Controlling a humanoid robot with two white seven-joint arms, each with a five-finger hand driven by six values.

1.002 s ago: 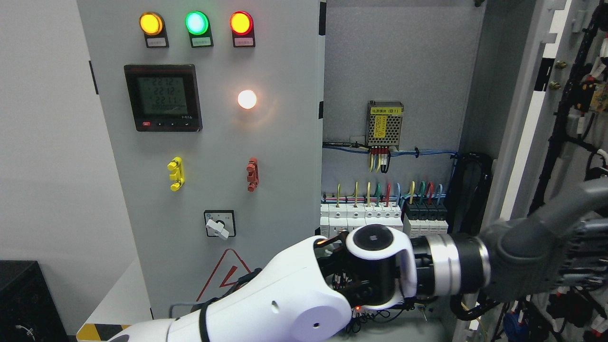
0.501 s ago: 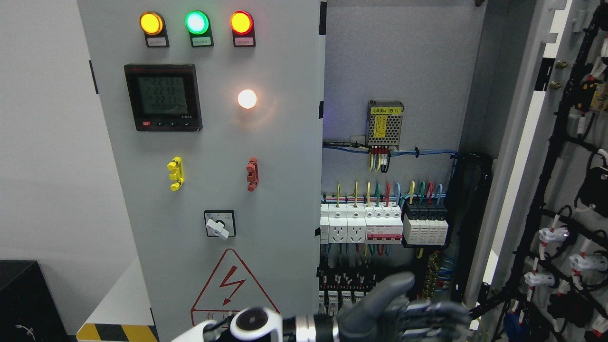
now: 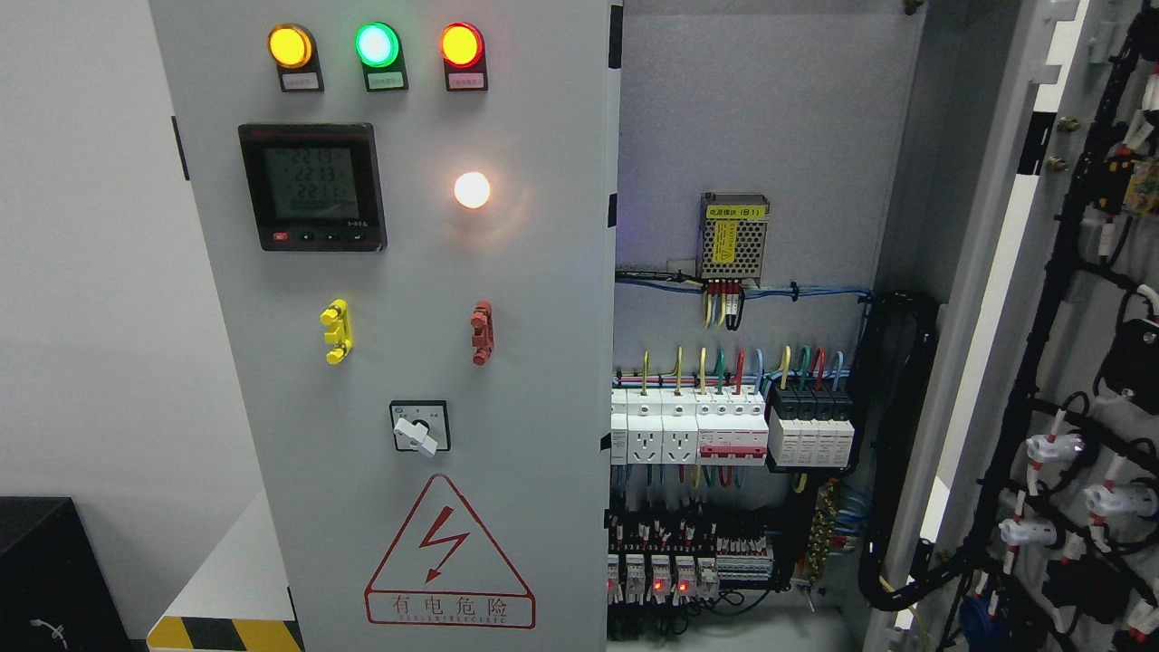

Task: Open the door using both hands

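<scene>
Two cabinet doors fill the view, the left door shut and the right door swung wide open at the right edge, baring the breakers between them, while neither hand shows, so their fingers cannot be told.

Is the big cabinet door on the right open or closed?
Open. The right door is swung wide, showing the breakers and wires inside.

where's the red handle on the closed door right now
In the head view, the red handle sits mid-height on the closed left door, below the white lamp, right of the yellow handle.
</scene>
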